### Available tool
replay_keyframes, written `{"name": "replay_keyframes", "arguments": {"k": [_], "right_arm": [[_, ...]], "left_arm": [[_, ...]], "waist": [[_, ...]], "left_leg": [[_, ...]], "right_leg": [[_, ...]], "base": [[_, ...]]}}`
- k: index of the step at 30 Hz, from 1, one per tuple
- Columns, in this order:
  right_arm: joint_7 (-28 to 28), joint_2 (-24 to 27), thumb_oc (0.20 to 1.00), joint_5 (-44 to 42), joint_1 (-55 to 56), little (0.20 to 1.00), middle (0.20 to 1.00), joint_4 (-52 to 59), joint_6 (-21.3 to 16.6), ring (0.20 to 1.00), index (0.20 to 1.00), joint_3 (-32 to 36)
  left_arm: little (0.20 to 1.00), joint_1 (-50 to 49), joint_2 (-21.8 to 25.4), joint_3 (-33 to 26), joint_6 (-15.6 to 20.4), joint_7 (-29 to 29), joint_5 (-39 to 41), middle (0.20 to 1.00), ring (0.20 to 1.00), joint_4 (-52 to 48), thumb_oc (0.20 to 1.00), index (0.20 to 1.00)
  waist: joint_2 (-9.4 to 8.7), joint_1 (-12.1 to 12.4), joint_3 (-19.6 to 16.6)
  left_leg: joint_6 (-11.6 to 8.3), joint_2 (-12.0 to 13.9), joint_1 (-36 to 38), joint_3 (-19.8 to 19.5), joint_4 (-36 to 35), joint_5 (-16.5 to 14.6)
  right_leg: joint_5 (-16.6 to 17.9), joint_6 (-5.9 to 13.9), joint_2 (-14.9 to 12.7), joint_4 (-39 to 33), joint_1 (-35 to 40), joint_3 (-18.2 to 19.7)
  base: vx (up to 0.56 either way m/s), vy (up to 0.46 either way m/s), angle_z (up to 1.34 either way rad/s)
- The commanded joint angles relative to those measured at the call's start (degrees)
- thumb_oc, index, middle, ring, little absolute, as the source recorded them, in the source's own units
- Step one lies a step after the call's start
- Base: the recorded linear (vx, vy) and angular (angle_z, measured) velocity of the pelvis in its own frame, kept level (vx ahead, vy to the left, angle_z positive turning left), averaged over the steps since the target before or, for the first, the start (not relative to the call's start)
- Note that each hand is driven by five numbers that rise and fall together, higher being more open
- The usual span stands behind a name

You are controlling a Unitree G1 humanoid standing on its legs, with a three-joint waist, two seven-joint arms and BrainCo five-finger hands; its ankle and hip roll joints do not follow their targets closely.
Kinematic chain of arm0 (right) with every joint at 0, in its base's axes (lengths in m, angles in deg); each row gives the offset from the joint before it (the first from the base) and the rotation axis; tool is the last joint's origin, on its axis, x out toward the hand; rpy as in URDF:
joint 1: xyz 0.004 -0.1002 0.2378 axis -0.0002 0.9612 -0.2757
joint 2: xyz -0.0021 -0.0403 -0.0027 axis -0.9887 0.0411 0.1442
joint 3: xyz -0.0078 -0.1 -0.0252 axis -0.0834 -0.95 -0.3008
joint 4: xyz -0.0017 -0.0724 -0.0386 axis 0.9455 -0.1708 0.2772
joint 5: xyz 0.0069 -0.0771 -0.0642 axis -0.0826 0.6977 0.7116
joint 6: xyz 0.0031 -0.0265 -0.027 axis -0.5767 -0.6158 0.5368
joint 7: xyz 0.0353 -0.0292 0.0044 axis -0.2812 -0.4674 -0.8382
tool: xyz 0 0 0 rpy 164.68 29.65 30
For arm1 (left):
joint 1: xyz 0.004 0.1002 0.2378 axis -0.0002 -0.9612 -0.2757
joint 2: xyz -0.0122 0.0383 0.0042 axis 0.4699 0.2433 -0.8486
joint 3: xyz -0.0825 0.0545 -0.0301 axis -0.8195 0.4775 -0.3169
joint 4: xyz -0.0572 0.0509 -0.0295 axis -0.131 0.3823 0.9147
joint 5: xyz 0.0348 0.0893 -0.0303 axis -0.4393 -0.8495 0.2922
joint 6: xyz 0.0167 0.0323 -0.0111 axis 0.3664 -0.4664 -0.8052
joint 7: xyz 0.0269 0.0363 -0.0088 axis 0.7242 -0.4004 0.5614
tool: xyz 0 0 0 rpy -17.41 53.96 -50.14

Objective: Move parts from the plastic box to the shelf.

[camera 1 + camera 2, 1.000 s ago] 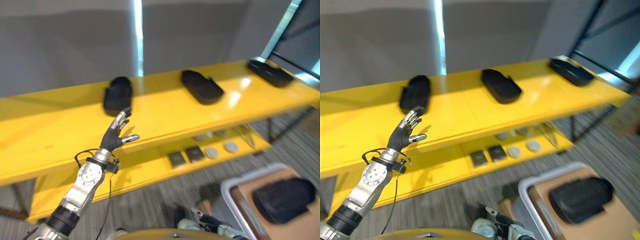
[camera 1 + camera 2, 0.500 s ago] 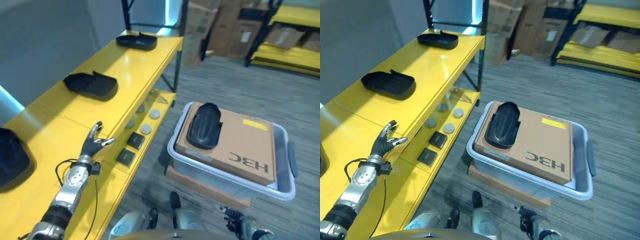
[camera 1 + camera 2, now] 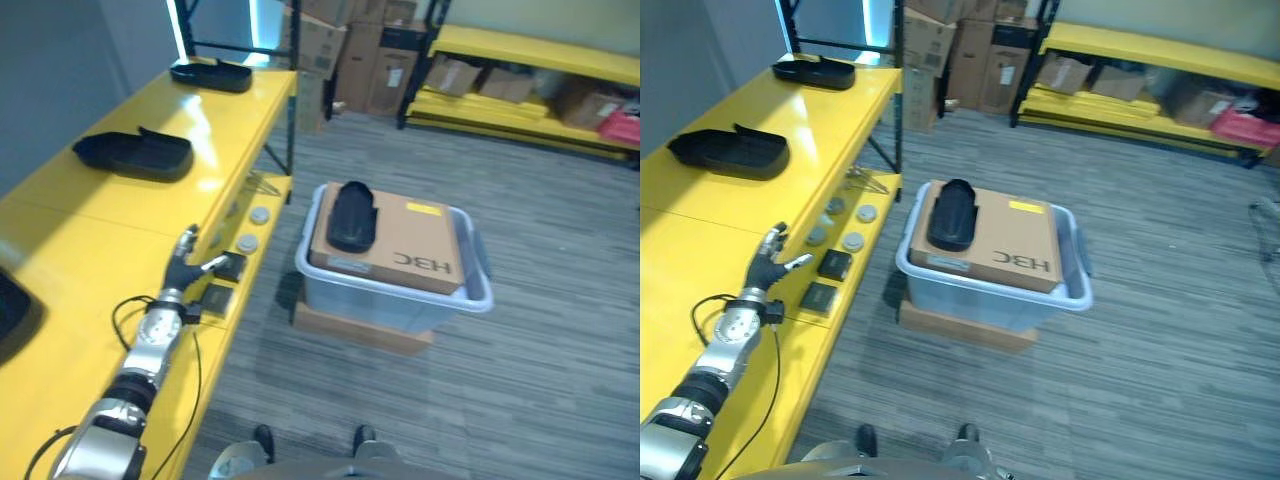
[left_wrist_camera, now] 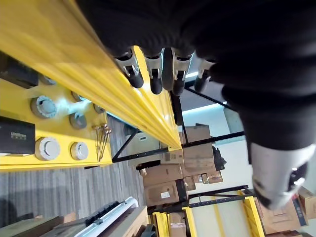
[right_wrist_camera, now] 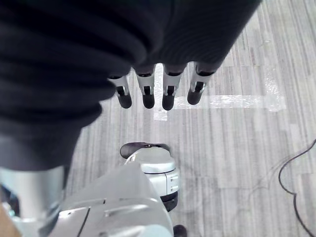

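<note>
A black moulded part (image 3: 352, 215) lies on a cardboard carton (image 3: 410, 250) that sits in the grey plastic box (image 3: 478, 290) on the floor. The long yellow shelf (image 3: 90, 215) runs along the left. On its top lie two black parts (image 3: 135, 153) (image 3: 210, 73), and a third one (image 3: 12, 312) shows at the view's left edge. My left hand (image 3: 185, 268) hovers at the shelf's front edge, open and holding nothing; its fingers (image 4: 156, 74) are straight. My right hand (image 5: 158, 91) hangs over the floor, fingers straight, nothing in it.
The lower shelf level holds small dark blocks (image 3: 225, 268) and round discs (image 3: 248, 243). A flat cardboard slab (image 3: 360, 330) lies under the plastic box. Stacked cartons (image 3: 350, 60) and another yellow rack (image 3: 520, 70) stand at the back. Grey striped floor (image 3: 540, 380) spreads to the right.
The camera has swung away from the shelf, so the box and floor now sit mid-view. My left hand stays open by the shelf's front edge.
</note>
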Motion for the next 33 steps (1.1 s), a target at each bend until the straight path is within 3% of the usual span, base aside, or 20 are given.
{"name": "replay_keyframes", "arguments": {"k": [1, 5, 6, 10, 12, 14, 15, 16, 17, 19, 20, 22, 27, 29, 31, 32, 33], "right_arm": [[1.98, 2.34, 1.000, -0.06, -4.05, 1.000, 1.000, 1.51, -1.08, 1.000, 1.000, -2.08], [2.00, 3.79, 1.000, -3.82, -5.59, 1.000, 1.000, 3.70, -0.70, 1.000, 1.000, -2.16], [2.92, 5.02, 1.000, -3.13, -6.80, 1.000, 1.000, 4.25, -0.75, 1.000, 1.000, -2.33], [3.90, 6.04, 1.000, -1.18, -7.77, 1.000, 1.000, 5.28, -0.72, 1.000, 1.000, -3.24], [3.67, 6.44, 1.000, -1.25, -7.78, 1.000, 1.000, 5.16, -0.94, 1.000, 1.000, -3.63], [3.07, 6.61, 1.000, -2.33, -7.87, 1.000, 1.000, 4.72, -1.25, 1.000, 1.000, -3.50], [2.70, 6.83, 1.000, -4.19, -8.24, 1.000, 1.000, 4.51, -0.97, 1.000, 1.000, -2.96], [2.61, 6.94, 1.000, -4.30, -8.33, 1.000, 1.000, 4.73, -0.66, 1.000, 1.000, -2.91], [2.45, 7.06, 1.000, -3.93, -8.35, 1.000, 1.000, 4.94, -0.47, 1.000, 1.000, -2.86], [2.58, 7.57, 1.000, -3.29, -8.40, 1.000, 1.000, 4.90, -0.57, 1.000, 1.000, -3.00], [2.77, 7.84, 1.000, -3.51, -8.21, 1.000, 1.000, 4.68, -0.84, 1.000, 1.000, -2.92], [2.75, 8.12, 1.000, -4.38, -8.21, 1.000, 1.000, 4.59, -0.94, 1.000, 1.000, -2.95], [1.99, 6.98, 1.000, -4.49, -8.70, 1.000, 1.000, 3.35, -1.12, 1.000, 1.000, -2.74], [1.70, 5.38, 1.000, -4.78, -8.01, 1.000, 1.000, 2.94, -1.55, 1.000, 1.000, -2.59], [1.02, 3.89, 1.000, -2.02, -7.79, 1.000, 1.000, 2.54, -2.52, 1.000, 1.000, -2.53], [0.41, 2.75, 1.000, -3.46, -7.80, 1.000, 1.000, 2.01, -4.64, 1.000, 1.000, -3.08], [0.19, 2.42, 1.000, -3.65, -7.87, 1.000, 1.000, 2.28, -5.10, 1.000, 1.000, -3.03]], "left_arm": [[1.000, -11.40, -7.41, 9.41, -10.52, -4.04, -2.79, 1.000, 1.000, 8.80, 1.000, 1.000], [1.000, -10.79, -7.59, 9.38, -8.39, -3.38, -4.29, 1.000, 1.000, 8.01, 1.000, 1.000], [1.000, -9.95, -8.00, 9.70, -6.71, -2.71, -2.79, 1.000, 1.000, 7.78, 1.000, 1.000], [1.000, -9.51, -8.00, 8.78, -4.23, -2.64, -3.37, 1.000, 1.000, 4.79, 1.000, 1.000], [1.000, -8.97, -7.78, 8.83, -4.31, -3.28, -2.88, 1.000, 1.000, 3.20, 1.000, 1.000], [1.000, -8.73, -7.68, 8.95, -4.34, -4.64, -3.47, 1.000, 1.000, 1.93, 1.000, 1.000], [1.000, -8.96, -7.63, 9.89, -5.37, -5.41, -4.63, 1.000, 1.000, -0.18, 1.000, 1.000], [1.000, -9.13, -7.59, 10.36, -5.93, -5.44, -5.09, 1.000, 1.000, -0.86, 1.000, 1.000], [1.000, -9.37, -7.56, 10.82, -6.45, -5.44, -5.48, 1.000, 1.000, -1.45, 1.000, 1.000], [1.000, -10.33, -7.34, 11.74, -8.17, -5.29, -4.86, 1.000, 1.000, -2.18, 1.000, 1.000], [1.000, -10.60, -7.27, 11.87, -8.83, -5.53, -4.86, 1.000, 1.000, -1.76, 1.000, 1.000], [1.000, -10.89, -7.28, 11.62, -9.66, -6.18, -5.66, 1.000, 1.000, -0.93, 1.000, 1.000], [1.000, -11.57, -8.37, 10.55, -12.84, -4.50, -4.75, 1.000, 1.000, 6.30, 1.000, 1.000], [1.000, -12.03, -8.67, 9.31, -13.13, -3.97, -4.76, 1.000, 1.000, 10.71, 1.000, 1.000], [1.000, -12.00, -8.70, 8.32, -13.45, -3.78, -6.09, 1.000, 1.000, 14.31, 1.000, 1.000], [1.000, -11.90, -8.58, 8.28, -14.70, -4.22, -6.02, 1.000, 1.000, 17.45, 1.000, 1.000], [1.000, -12.06, -8.52, 8.31, -14.97, -4.23, -6.55, 1.000, 1.000, 18.23, 1.000, 1.000]], "waist": [[2.50, -2.36, 4.66], [2.53, -2.91, 4.68], [2.28, -2.84, 5.17], [1.65, -1.66, 5.69], [1.66, -1.09, 5.99], [1.95, -0.53, 6.10], [2.86, 0.37, 5.98], [3.17, 0.71, 5.98], [3.42, 1.14, 6.12], [4.64, 2.60, 6.59], [4.87, 3.09, 6.97], [4.99, 3.68, 7.35], [4.37, 4.32, 6.26], [3.60, 4.85, 5.28], [3.62, 5.07, 4.65], [3.94, 4.90, 4.79], [4.16, 4.68, 4.95]], "left_leg": [[0.37, 2.60, 11.58, 0.58, -4.94, -5.08], [-0.84, 4.53, 9.85, 0.26, -0.90, -5.00], [-1.36, 5.26, 7.43, -0.19, 4.68, -3.91], [-1.97, 5.66, 1.47, -3.02, 17.50, -0.77], [-2.57, 5.70, -1.35, -3.23, 19.44, 0.39], [-2.70, 4.59, -1.80, -2.56, 16.94, 0.29], [-2.99, 2.22, -1.70, -1.58, 7.63, 0.98], [-3.25, 1.72, -2.23, -1.61, 4.80, 1.98], [-3.61, 1.30, -2.50, -1.70, 1.72, 3.45], [-5.46, 1.82, -6.80, -2.80, -4.60, 10.76], [-6.16, 1.87, -8.54, -2.80, -5.82, 12.95], [-6.65, 1.93, -10.42, -3.74, -5.18, 14.25], [-4.09, 0.80, -8.73, -2.08, -3.05, 9.57], [-1.65, -0.36, -6.39, -1.64, -2.87, 6.48], [-0.21, -0.33, -4.11, -0.86, -3.50, 5.39], [1.31, -0.38, -2.33, -0.91, -3.31, 4.00], [1.79, -0.31, -1.58, -1.20, -3.39, 3.59]], "right_leg": [[7.55, -2.81, 3.71, -3.91, -2.86, 1.34], [6.41, -4.73, 5.19, -3.55, -2.38, 1.58], [5.81, -6.06, 5.72, -3.55, -1.58, 1.97], [4.98, -7.95, 6.42, -3.81, -0.17, 2.25], [4.82, -8.24, 6.88, -4.27, 0.92, 1.81], [4.68, -7.94, 7.09, -4.79, 1.97, 1.53], [4.44, -7.22, 7.70, -5.72, 3.42, 1.63], [4.38, -7.17, 8.06, -6.21, 4.04, 1.92], [4.30, -7.13, 8.39, -6.77, 4.90, 2.29], [3.61, -7.77, 10.20, -7.25, 7.03, 3.85], [3.28, -8.06, 10.60, -7.11, 7.84, 4.03], [2.80, -8.26, 10.82, -6.69, 8.19, 4.18], [0.34, -7.42, 9.33, -4.29, 8.75, 4.16], [-2.02, -6.94, 8.60, -2.11, 9.68, 3.67], [-3.71, -6.44, 7.89, 2.12, 8.41, 1.53], [-2.84, -5.62, 6.67, 10.18, 4.74, -0.24], [-2.18, -5.34, 6.31, 12.56, 3.19, -0.29]], "base": [[0.09, -0.238, 0.01], [0.07, -0.244, -0.10], [0.08, -0.257, -0.36], [0.10, -0.225, 0.03], [0.13, -0.129, 0.17], [0.21, 0.011, 0.13], [0.25, 0.104, 0.26], [0.30, 0.142, 0.23], [0.23, 0.116, 0.14], [0.31, 0.165, 0.08], [0.27, 0.153, -0.06], [0.16, 0.136, -0.41], [0.18, 0.249, -0.53], [0.22, 0.206, -0.16], [0.19, 0.217, -0.35], [0.15, 0.204, -0.37], [0.12, 0.177, -0.25]]}}
